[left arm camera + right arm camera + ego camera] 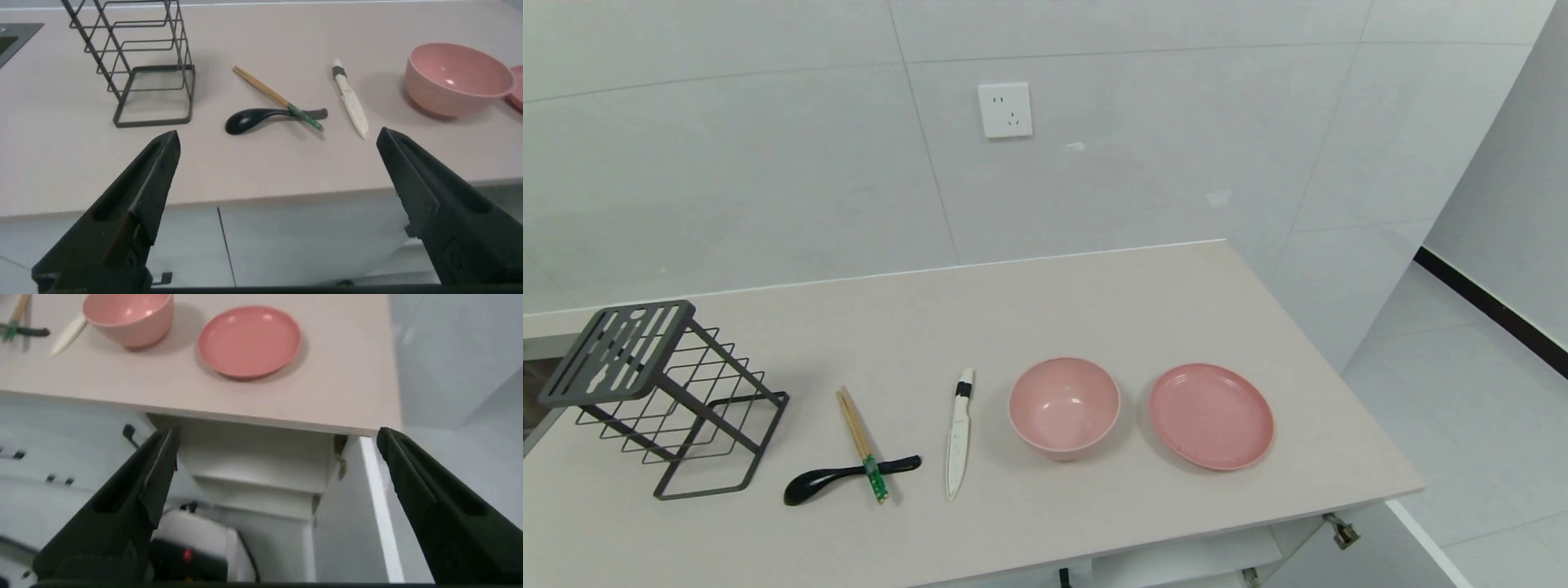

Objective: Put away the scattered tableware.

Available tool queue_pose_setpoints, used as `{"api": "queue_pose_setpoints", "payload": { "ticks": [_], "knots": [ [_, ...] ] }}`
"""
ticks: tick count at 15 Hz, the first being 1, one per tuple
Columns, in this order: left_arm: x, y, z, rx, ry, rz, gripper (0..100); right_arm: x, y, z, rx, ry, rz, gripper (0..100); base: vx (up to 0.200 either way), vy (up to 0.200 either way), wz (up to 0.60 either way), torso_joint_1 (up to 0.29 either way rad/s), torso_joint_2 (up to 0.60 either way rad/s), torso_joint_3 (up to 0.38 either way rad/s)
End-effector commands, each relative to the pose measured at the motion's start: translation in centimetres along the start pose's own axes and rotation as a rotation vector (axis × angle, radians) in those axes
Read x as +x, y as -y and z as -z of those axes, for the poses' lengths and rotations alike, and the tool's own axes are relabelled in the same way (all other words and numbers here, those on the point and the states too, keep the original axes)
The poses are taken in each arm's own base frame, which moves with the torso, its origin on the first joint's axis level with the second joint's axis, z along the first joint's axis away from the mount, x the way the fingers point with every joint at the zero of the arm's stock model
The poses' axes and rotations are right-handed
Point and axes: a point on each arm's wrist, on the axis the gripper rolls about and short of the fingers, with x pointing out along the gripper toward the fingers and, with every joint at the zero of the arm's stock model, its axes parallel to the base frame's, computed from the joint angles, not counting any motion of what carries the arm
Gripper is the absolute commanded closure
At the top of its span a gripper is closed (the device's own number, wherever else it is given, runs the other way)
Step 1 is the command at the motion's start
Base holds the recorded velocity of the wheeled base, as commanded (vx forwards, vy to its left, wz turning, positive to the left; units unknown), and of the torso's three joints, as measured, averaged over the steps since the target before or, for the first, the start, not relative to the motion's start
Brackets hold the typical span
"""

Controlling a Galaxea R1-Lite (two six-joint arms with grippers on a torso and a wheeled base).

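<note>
Your scattered tableware lies in a row on the desk (pixel 1094 310): a black spoon (pixel 841 474) crossed by the chopsticks (pixel 860 441), then a white knife (pixel 958 437), a pink bowl (pixel 1064 403) and a pink plate (pixel 1211 415). The spoon and chopsticks sit just ahead of your left tool (pixel 277 135), which is released and spread wide, with the wire rack (pixel 662 392) further to its left. Your right tool (pixel 275 434), equally spread, hangs off the desk's near edge with the plate ahead.

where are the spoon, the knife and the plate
spoon (pixel 803 487), head view, on its black bowl
knife (pixel 956 459), head view, on the white blade
plate (pixel 1211 416), head view, on its bare middle
</note>
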Motion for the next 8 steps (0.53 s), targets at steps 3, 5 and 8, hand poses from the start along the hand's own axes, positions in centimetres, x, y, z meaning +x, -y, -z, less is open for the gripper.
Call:
{"api": "queue_pose_setpoints", "payload": {
  "ticks": [3, 5, 8],
  "knots": [
    [0.0, 0.0, 0.0, 0.000, -0.001, 0.000, 0, 4.5, 1.1, -1.6, 0.042, -0.208, -0.089, 0, 0.000, 0.000, 0.00, 0.017, 0.01, -0.004],
    [0.0, 0.0, 0.0, 0.000, -0.001, 0.000, 0, 6.2, 1.5, -2.1, 0.042, -0.218, -0.092, 0, 0.000, 0.000, 0.00, 0.000, 0.00, 0.000],
    [0.0, 0.0, 0.0, 0.000, -0.001, 0.000, 0, 9.2, 2.2, -1.7, 0.039, -0.243, -0.096, 0, 0.000, 0.000, 0.00, 0.000, 0.00, 0.000]
  ]
}}
